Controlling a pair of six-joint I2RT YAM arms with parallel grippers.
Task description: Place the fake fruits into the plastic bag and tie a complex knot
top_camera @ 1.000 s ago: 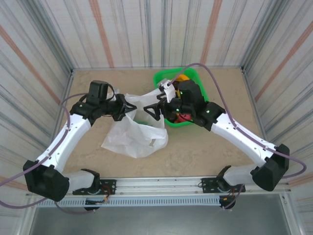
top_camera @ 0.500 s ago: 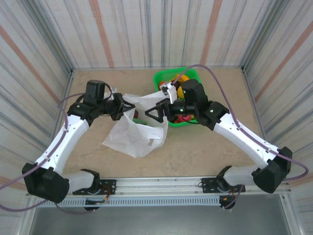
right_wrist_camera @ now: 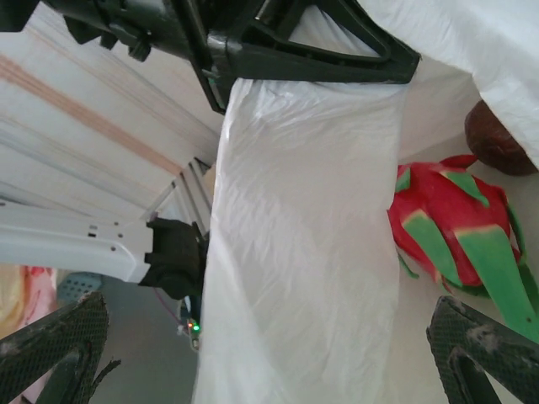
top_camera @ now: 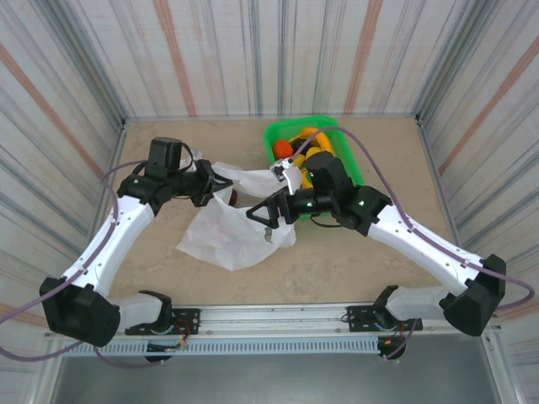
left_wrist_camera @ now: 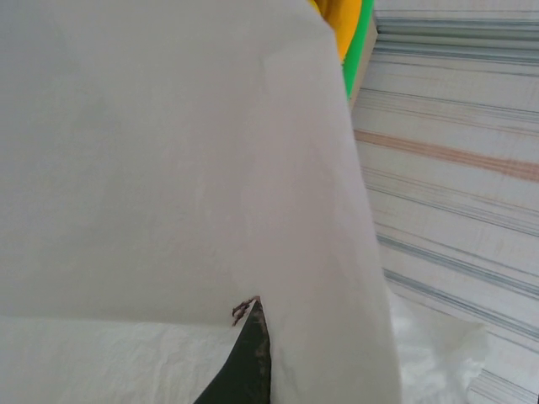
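The left gripper is clamped shut on the upper rim of the plastic bag, holding that edge up off the tabletop; the right wrist view shows its black fingers pinching a hanging strip of the white film. The right gripper has its jaws spread wide with nothing between them and hovers over the bag's right side, near the mouth. The bag lies crumpled left of the tabletop's middle. A pink-red and green dragon fruit lies just beside the hanging strip, with a dark maroon fruit behind it; whether they sit inside the mouth or just at it I cannot tell. The green basket stands by the far edge, right of middle, and holds an orange fruit and bananas
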